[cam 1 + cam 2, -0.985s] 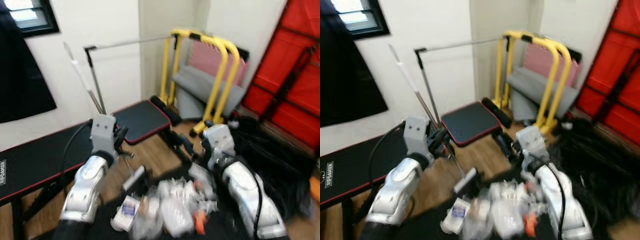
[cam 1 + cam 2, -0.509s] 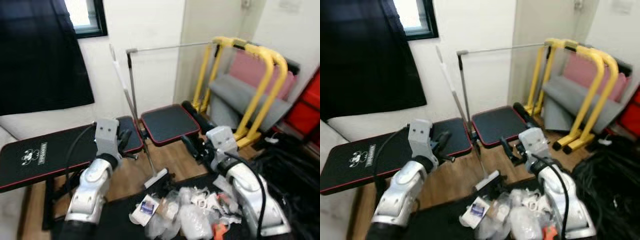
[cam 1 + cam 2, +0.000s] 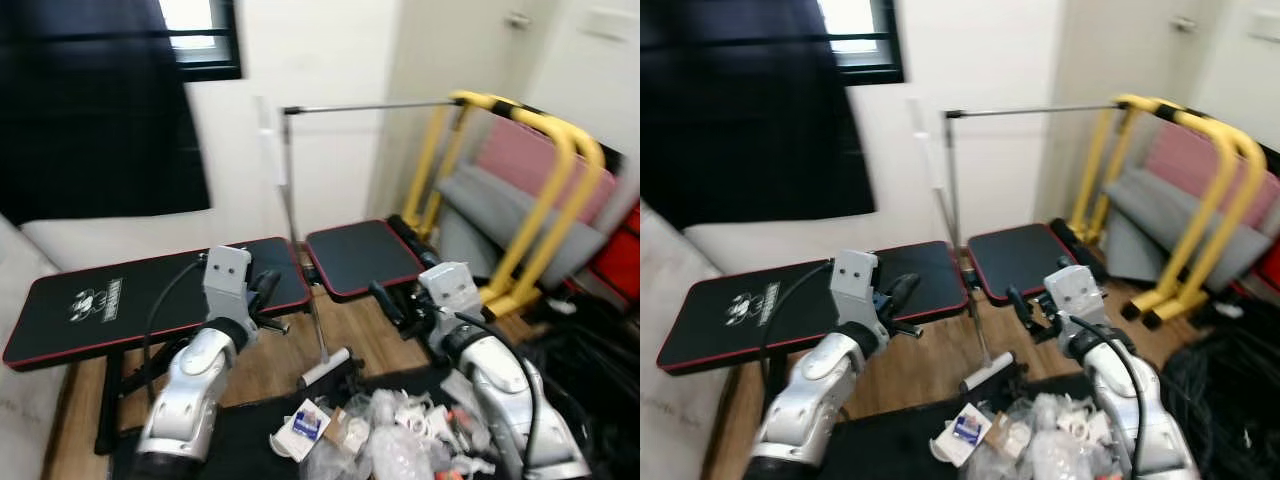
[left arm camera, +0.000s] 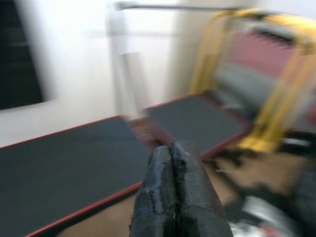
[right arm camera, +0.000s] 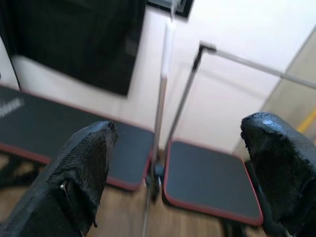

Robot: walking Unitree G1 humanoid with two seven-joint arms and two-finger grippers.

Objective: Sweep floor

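Ahead, between the two arms: broom [image 3: 300,270], leaning against the wall, handle running steeply up and slightly toward the left, head [image 3: 325,367] down on the wood floor [image 3: 270,365] just beside the litter pile [image 3: 385,445]. Lower handle roughly midway between the grippers, in front of the gap between the two black bench pads [image 3: 160,295]. Right gripper [image 3: 400,310] released, fingers [image 5: 81,173] spread wide and framing the handle in its wrist view, so likely the better placed to close on it. Left gripper [image 3: 262,292] clenched on nothing, fingertips [image 4: 173,163] pressed together, raised over the long pad and pointed toward the broom. Both forearms bent upward at chest height, short of the handle, not touching it.
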